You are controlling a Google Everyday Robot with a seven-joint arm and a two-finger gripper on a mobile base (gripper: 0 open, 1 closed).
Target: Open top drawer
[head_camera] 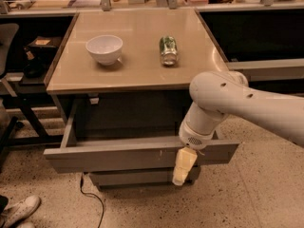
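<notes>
Top drawer (114,158) is pulled well out from under the tan tabletop (137,75). Its grey front stands clear of the cabinet body, the dark inside shows from above, and there are small pale marks on the front, right of centre. Judgement: task looks about done. What's left, if anything, is a last bit of travel (can't tell whether it's at its stop) and getting the arm clear.

Gripper (184,167) hangs pointing down, right of centre in front of the drawer front, its cream tip dipping below the drawer's lower edge. The claw is wide open, not gripping anything; can't tell if it touches the front. The white arm (237,103) comes in from the right of the drawer, w/ the wrist over its front edge.

Below the top drawer: 1 more grey drawer front (133,177) showing, set further back; any third isn't visible.

Above the drawer, on the tabletop: 1 white bowl (104,48) upright towards the left, 1 green can (167,50) on its side near the middle, well apart from each other.

On the floor below and left of the drawer: 1 black cable (92,201), and 1 white shoe (21,210) further left at the corner
</notes>
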